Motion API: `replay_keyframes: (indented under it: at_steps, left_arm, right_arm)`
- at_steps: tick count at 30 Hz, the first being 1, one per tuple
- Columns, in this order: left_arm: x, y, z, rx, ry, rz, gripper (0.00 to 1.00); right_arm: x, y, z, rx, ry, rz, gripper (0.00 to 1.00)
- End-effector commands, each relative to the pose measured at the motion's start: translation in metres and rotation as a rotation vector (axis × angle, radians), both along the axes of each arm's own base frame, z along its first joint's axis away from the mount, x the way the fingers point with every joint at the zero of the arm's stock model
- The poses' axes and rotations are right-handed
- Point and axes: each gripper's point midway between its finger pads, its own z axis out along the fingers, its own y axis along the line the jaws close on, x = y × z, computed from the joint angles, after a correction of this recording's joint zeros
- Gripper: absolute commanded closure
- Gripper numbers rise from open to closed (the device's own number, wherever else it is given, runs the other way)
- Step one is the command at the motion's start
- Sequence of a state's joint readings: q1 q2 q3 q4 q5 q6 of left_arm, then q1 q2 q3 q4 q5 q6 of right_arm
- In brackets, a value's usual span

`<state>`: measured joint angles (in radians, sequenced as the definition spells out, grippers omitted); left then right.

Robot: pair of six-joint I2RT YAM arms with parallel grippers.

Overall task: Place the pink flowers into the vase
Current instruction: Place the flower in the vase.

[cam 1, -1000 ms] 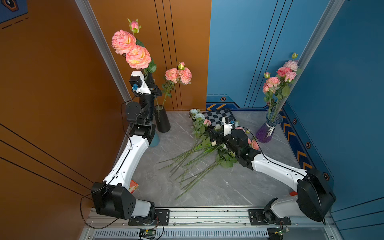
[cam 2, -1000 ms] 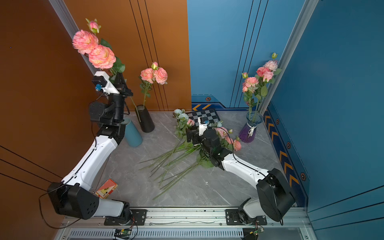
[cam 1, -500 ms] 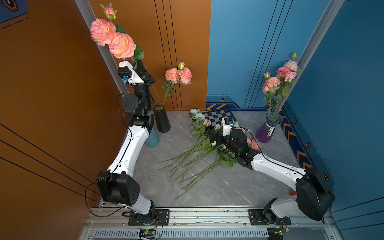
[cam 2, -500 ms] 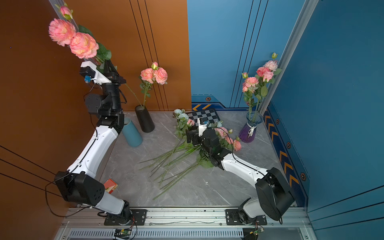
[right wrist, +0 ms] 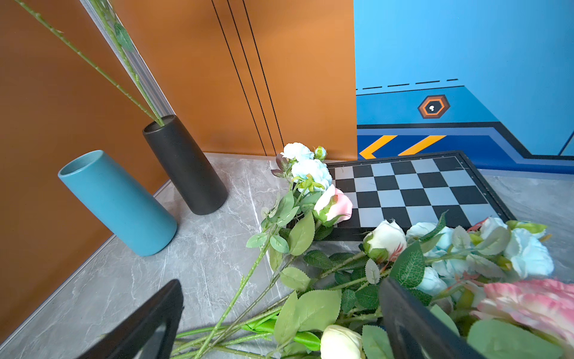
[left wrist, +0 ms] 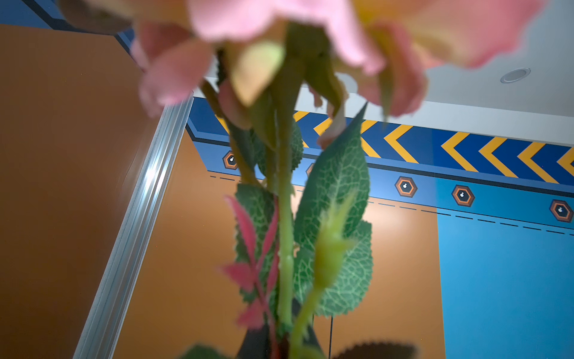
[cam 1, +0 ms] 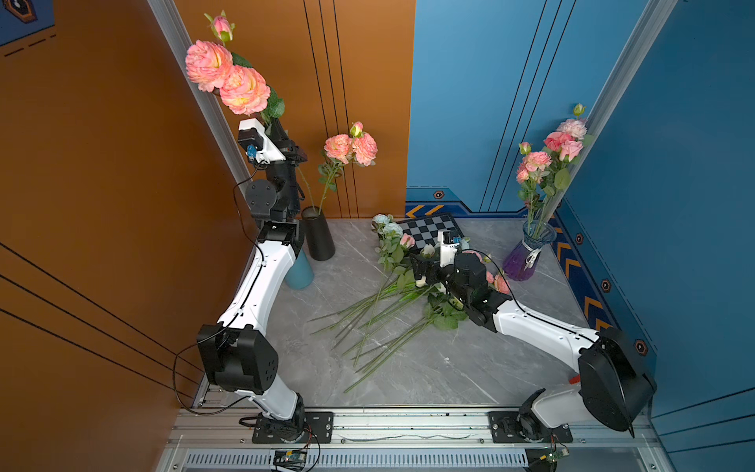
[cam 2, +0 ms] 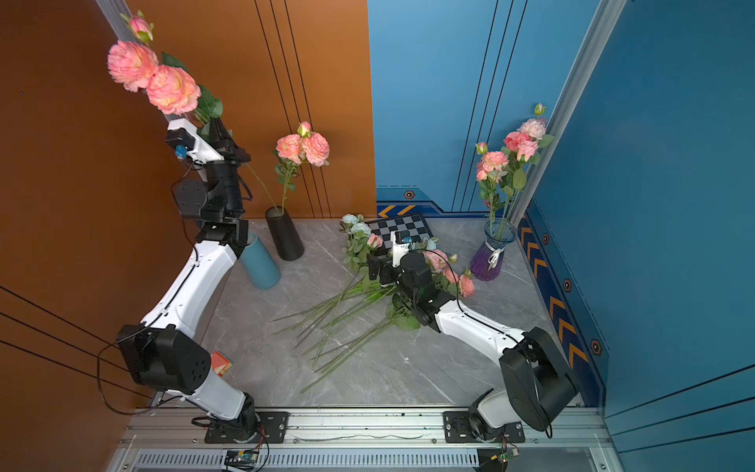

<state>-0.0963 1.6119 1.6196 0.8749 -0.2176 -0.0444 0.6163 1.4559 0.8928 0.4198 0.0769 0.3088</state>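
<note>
I've the left gripper [cam 1: 278, 127] clenched on pink flowers [cam 1: 228, 79] — stem end in the black vase [cam 1: 320, 241]. The right gripper [cam 1: 423, 269] gapes (nothing held).

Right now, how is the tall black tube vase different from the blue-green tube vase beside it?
The tall black tube vase has green stems poking out of its mouth; the blue-green tube vase has none showing. The black vase looks slimmer, the blue-green vase wider. Both are plain round tubes standing close together on the grey marble table.
</note>
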Motion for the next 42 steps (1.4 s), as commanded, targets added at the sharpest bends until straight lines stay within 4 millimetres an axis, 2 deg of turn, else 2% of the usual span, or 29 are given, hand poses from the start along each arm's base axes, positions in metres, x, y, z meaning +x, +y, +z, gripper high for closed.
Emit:
replay_keyframes:
  at_steps: [1, 6, 15, 28, 33, 35, 42]
  left_arm:
    - [-0.007, 0.007, 0.001, 0.006, -0.013, 0.038, 1.00]
    - [-0.004, 0.006, -0.007, 0.011, 0.007, 0.039, 1.00]
    - [-0.004, 0.002, -0.006, 0.020, 0.014, 0.036, 0.97]
    - [-0.003, 0.001, -0.005, 0.023, 0.015, 0.039, 0.82]
    - [-0.001, 0.001, -0.004, 0.022, 0.024, 0.037, 0.83]
    - [0.001, 0.000, -0.004, 0.022, 0.029, 0.028, 0.77]
    - [0.007, -0.008, -0.001, 0.025, 0.077, -0.007, 0.79]
  right_arm:
    - [0.004, 0.005, 0.000, 0.037, 0.008, 0.012, 0.00]
    - [0.005, 0.005, -0.001, 0.042, 0.012, 0.012, 0.00]
    - [0.007, 0.005, 0.000, 0.063, 0.015, 0.013, 0.00]
    - [0.007, 0.002, 0.003, 0.080, 0.015, 0.009, 0.00]
    - [0.008, 0.002, 0.003, 0.081, 0.016, 0.013, 0.00]
    - [0.008, 0.001, 0.004, 0.082, 0.015, 0.012, 0.00]
    - [0.009, -0.001, 0.006, 0.091, 0.015, 0.011, 0.00]
